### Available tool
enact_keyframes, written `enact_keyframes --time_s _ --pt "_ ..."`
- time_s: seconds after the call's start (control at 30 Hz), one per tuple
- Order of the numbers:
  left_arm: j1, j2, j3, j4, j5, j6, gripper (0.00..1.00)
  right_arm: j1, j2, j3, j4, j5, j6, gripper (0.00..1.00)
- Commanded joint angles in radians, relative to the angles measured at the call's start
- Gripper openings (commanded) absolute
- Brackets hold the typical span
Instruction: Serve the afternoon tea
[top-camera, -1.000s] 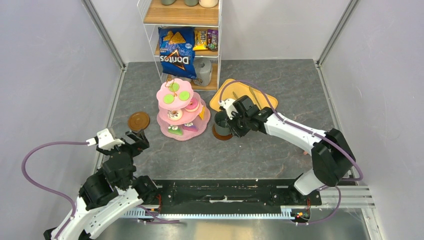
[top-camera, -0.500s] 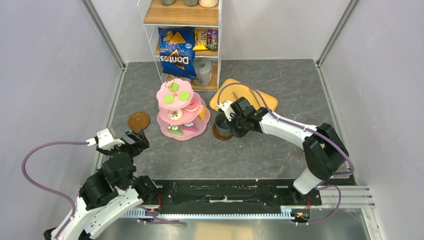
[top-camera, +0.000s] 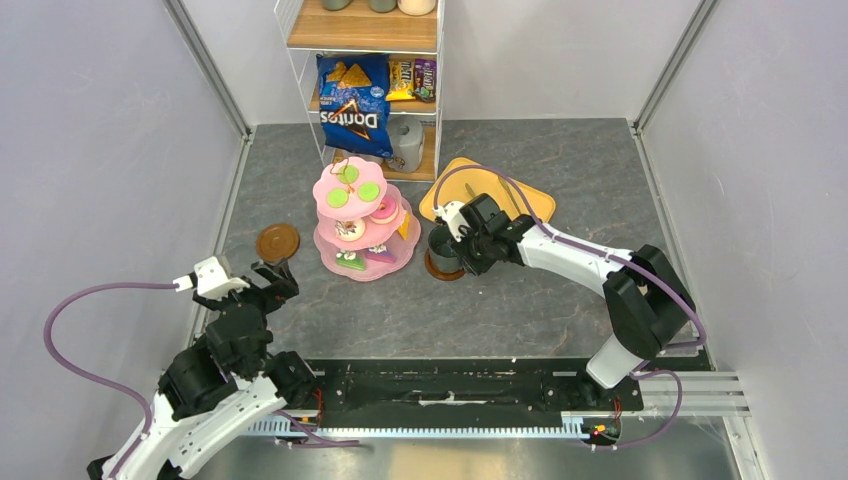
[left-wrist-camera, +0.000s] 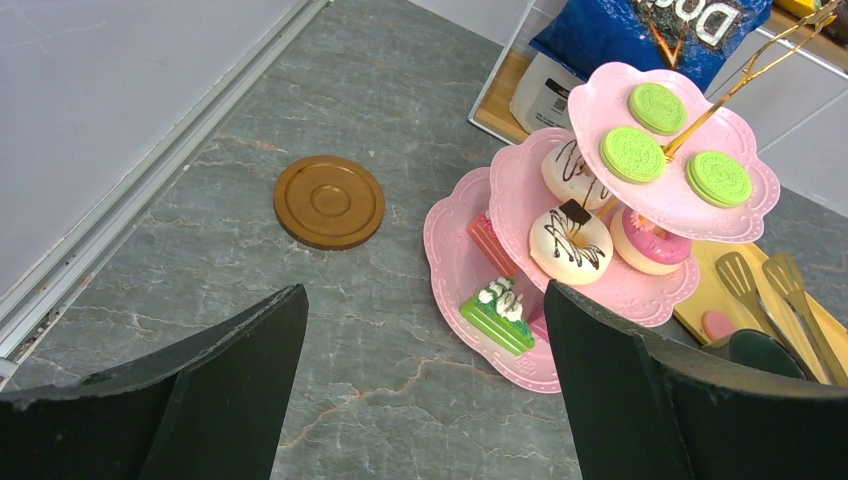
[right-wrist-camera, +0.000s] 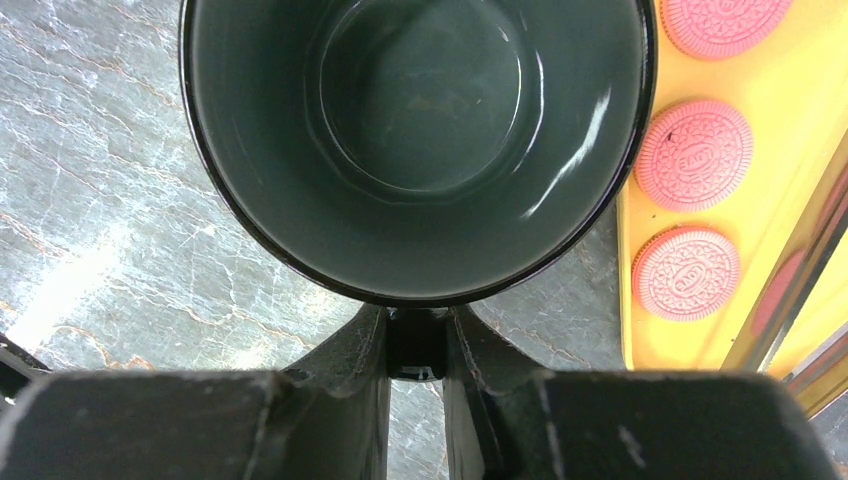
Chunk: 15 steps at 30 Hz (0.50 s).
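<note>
The grey marbled stone bench (top-camera: 560, 160) carries all the things. At its far edge stands a white wire shelf unit with wooden boards (top-camera: 365, 30), and a blue Doritos bag (top-camera: 352, 105) sits inside it. In front of the shelf, the pink three-tier scalloped stand (left-wrist-camera: 445, 250) is upright on the bench. To the right of the stand lies a flat yellow tray (top-camera: 525, 200), with metal tongs (left-wrist-camera: 780, 290) on it.

The right claw (right-wrist-camera: 415, 345) is pressed narrow on the handle of the dark-green mug (right-wrist-camera: 420, 130). This mug is upright, just beside the tray and between the tray and the stand. It is over a round brown saucer (top-camera: 436, 270); I cannot tell if it rests on it.

The left claw (left-wrist-camera: 420, 400) has its fingers wide apart and hovers near the left edge of the bench. Ahead of it lies a second brown saucer (left-wrist-camera: 329, 201), flat on the bench, left of the stand and apart from it.

Three green macarons (left-wrist-camera: 657, 108) lie on the top tier. A white donut with dark lines (left-wrist-camera: 570, 245) and a pink donut (left-wrist-camera: 645, 240) are on the middle tier, and a green cake slice (left-wrist-camera: 497, 315) on the bottom tier. Pink macarons (right-wrist-camera: 693, 155) lie in a row on the tray, near the mug.
</note>
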Motion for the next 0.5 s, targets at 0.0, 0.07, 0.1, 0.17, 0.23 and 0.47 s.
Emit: enact_keyframes --time_s 0.0,0.07,0.1,0.17,0.23,0.47 --pt "0.005 0.016 0.016 0.002 -0.033 -0.023 0.95 0.002 -0.009 0.023 0.026 -0.032 -0.009 0.06" --pt "0.005 0.016 0.016 0.003 -0.032 -0.023 0.95 0.003 -0.014 0.025 0.019 -0.031 -0.009 0.12" --pt "0.005 0.016 0.016 0.004 -0.032 -0.023 0.95 0.003 -0.015 0.028 0.012 -0.032 -0.007 0.16" --pt "0.005 0.016 0.017 0.003 -0.032 -0.025 0.95 0.003 -0.018 0.035 -0.001 -0.036 -0.001 0.23" --pt "0.005 0.017 0.017 0.003 -0.03 -0.024 0.95 0.004 -0.026 0.04 -0.012 -0.035 0.005 0.29" --pt "0.005 0.033 0.016 0.005 -0.029 -0.021 0.95 0.003 -0.104 0.046 -0.043 -0.009 0.031 0.47"
